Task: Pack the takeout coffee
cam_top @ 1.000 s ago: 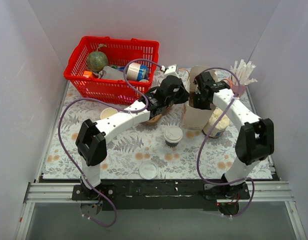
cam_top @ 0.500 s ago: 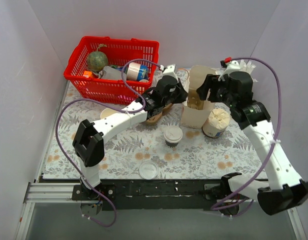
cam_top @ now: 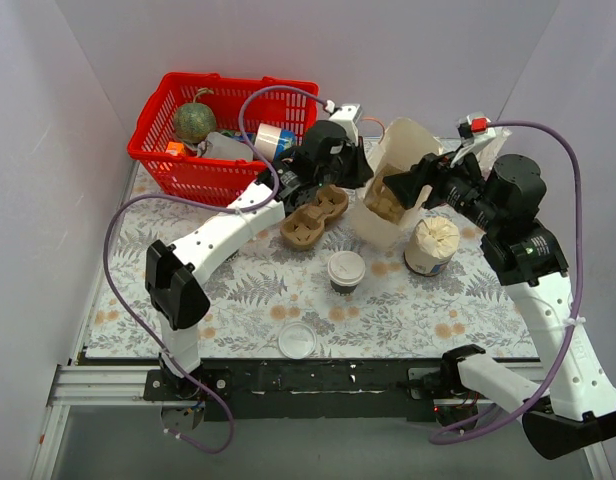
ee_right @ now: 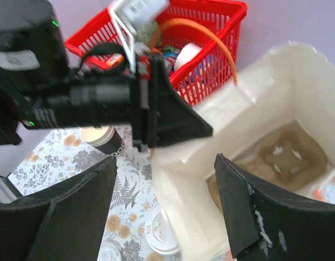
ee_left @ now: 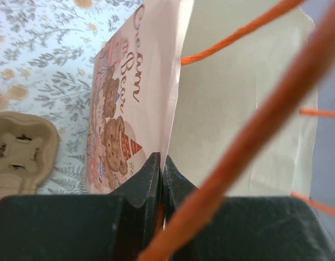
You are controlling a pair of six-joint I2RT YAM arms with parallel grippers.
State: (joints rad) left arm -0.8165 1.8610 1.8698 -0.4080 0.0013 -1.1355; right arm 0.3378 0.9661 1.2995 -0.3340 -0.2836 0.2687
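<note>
Floral cloth covers the table, and on it the takeout coffee stands upright with its lid on, just in front of the paper bag and not yet inside it. The left gripper is clenched on the bag's thin wall at the rim, holding the mouth wide, and the bag stands tilted. The right gripper hangs by the opening with its fingers spread and nothing between them. A cardboard carrier lies at the bottom of the bag.

The weak point looks to be that single pinch (one fold of paper bears the whole lean). A harder pull could tear the rim or tip the bag onto the coffee, and a slip would let the mouth sag shut. To fetch the cup, the right arm would have to come down close to the bag and the white tub. A sideways brush could topple the cup, and too firm a squeeze might pop the lid.
</note>
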